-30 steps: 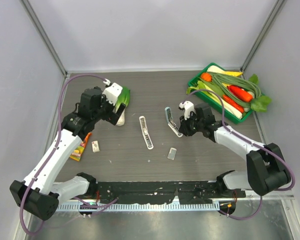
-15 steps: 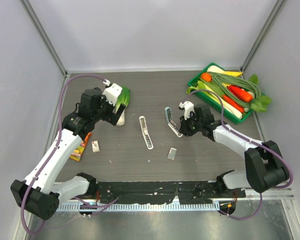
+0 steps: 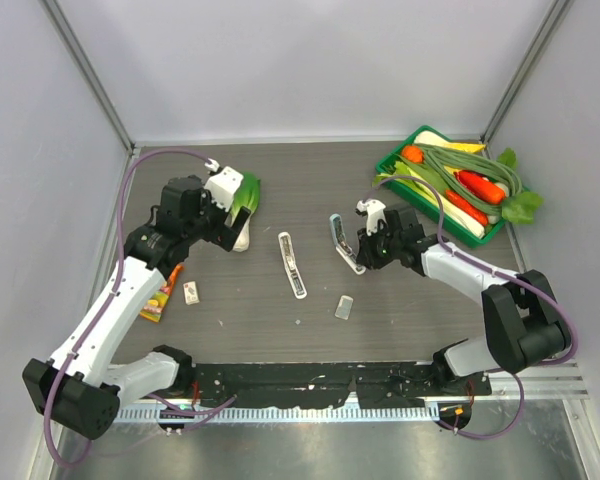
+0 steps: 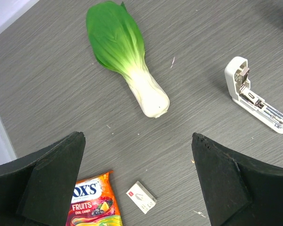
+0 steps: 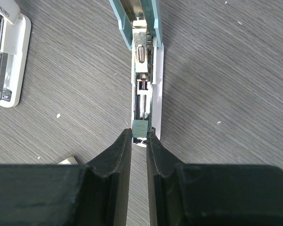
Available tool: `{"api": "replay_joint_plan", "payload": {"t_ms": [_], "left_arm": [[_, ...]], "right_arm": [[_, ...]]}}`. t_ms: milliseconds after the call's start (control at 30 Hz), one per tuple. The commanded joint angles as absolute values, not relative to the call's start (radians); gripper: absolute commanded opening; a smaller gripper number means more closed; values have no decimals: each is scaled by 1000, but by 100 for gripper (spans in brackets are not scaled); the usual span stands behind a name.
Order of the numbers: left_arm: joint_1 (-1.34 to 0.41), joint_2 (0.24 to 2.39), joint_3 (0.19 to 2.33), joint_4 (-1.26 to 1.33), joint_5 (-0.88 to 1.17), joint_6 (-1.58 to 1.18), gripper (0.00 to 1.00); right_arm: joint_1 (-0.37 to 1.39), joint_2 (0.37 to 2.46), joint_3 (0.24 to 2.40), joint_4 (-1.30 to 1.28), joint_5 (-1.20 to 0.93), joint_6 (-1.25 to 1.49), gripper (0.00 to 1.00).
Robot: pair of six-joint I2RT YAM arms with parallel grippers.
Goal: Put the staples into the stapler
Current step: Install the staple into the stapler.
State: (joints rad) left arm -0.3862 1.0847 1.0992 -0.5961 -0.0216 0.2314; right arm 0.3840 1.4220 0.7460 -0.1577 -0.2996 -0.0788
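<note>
Right wrist: right gripper point(image 5: 139, 134) holding a small strip of staples over end of teal-lidded stapler point(image 5: 142, 89). Left wrist adds: staples box point(image 4: 141, 197); left gripper point(image 4: 137, 139) spread; white stapler point(image 4: 255, 101), open, silvery channel.

Bright, even light (soft shadows), sharp focus.

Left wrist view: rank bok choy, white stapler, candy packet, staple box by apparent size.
1. bok choy
2. white stapler
3. staple box, smallest
The candy packet is cut off by the frame edge, so it is unranked; its visible part beats the box.
</note>
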Motion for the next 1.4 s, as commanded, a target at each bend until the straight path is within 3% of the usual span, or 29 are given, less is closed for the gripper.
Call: {"api": "replay_joint_plan", "payload": {"t_ms": [0,1367], "left_arm": [[-379,1086,1094,-563,-6,210,100],[-365,1092,1088,-558,38,204,100]], "right_arm": [[388,1414,784,-143,-293,-64,20],[403,1416,793,-178,-284,-78,20]]}}
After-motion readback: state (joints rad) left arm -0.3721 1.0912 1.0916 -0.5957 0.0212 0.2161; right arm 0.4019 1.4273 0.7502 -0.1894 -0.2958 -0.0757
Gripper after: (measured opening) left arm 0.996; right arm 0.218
